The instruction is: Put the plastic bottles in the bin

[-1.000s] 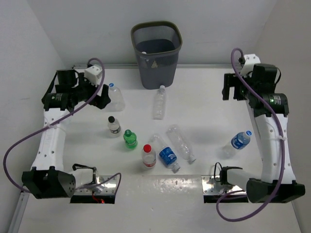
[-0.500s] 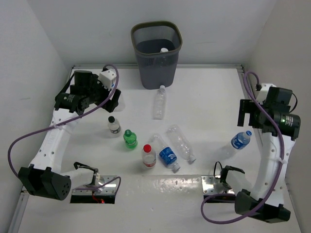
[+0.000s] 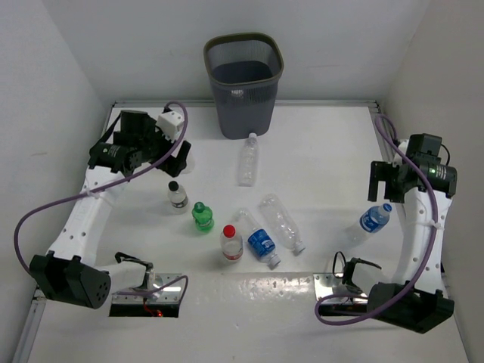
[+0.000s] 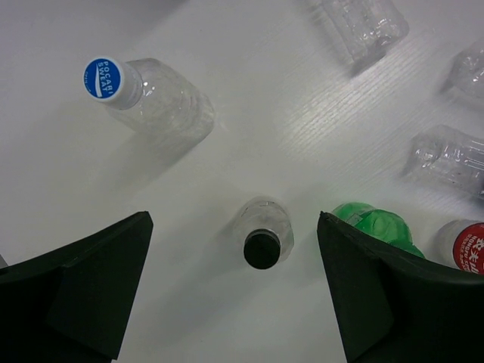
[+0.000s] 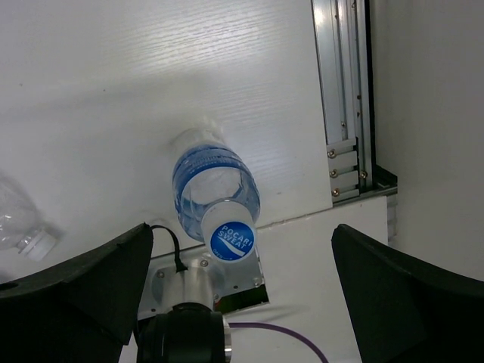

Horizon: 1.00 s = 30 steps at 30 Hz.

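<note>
The bin [image 3: 243,39] stands at the back centre. Several plastic bottles lie or stand on the table: a black-capped one [image 3: 177,196], a green one [image 3: 202,216], a red-capped one [image 3: 231,242], a blue-labelled one lying down [image 3: 262,246], two clear ones lying down [image 3: 281,223] [image 3: 248,159], and a blue-labelled one at the right [image 3: 373,218]. My left gripper [image 3: 180,157] is open and empty above the black-capped bottle [image 4: 263,243], with a blue-capped bottle [image 4: 155,102] beside it. My right gripper [image 3: 382,181] is open and empty above the blue-labelled bottle [image 5: 218,197].
White walls close in the table on three sides. Two metal base plates [image 3: 147,291] [image 3: 336,287] sit at the near edge. An aluminium rail [image 5: 340,76] runs along the right edge. Purple cables loop beside both arms.
My right arm has swung from the back right towards the near side, over the right blue-labelled bottle. My left gripper has shifted right and nearer, now mostly hiding the blue-capped bottle in the top view.
</note>
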Available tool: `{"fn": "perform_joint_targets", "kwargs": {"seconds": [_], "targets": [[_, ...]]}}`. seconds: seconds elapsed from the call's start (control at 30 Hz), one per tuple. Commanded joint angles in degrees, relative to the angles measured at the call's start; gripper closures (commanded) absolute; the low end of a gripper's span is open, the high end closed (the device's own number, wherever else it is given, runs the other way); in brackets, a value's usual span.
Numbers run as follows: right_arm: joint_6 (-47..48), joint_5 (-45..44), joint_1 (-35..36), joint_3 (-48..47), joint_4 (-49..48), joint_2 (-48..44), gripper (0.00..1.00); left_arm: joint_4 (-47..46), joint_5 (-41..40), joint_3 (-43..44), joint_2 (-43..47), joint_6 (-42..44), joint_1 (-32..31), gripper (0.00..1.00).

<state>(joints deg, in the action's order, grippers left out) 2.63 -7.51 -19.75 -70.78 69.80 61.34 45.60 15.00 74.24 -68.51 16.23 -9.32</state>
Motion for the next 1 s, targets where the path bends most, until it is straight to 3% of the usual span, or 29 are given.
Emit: {"fn": "perform_joint_targets", "kwargs": {"seconds": [0.0,0.67,0.77,0.9,0.97], "targets": [[-0.88,-0.58,-0.11,0.73,-2.39,0.36,0.0,2.11,1.61,3.02,-2.15,-0.41,0.88,0.03],[-0.7,5.04,-0.03,14.79,-10.38,3.52,0.02,4.67,-0.06,7.06,-5.49,0.21,1.41,0.03],[-0.61,5.22,-0.03,15.32,-10.65,3.96,0.08,4.67,-0.59,7.06,-5.49,0.73,1.41,0.03],[-0.44,5.66,-0.03,15.77,-10.48,4.14,0.25,4.67,-0.59,6.53,-5.49,0.73,1.41,0.03],[-0.43,6.36,-0.03,15.5,-10.12,3.96,0.38,4.67,-0.59,6.53,-5.49,0.73,1.93,0.03]]}}
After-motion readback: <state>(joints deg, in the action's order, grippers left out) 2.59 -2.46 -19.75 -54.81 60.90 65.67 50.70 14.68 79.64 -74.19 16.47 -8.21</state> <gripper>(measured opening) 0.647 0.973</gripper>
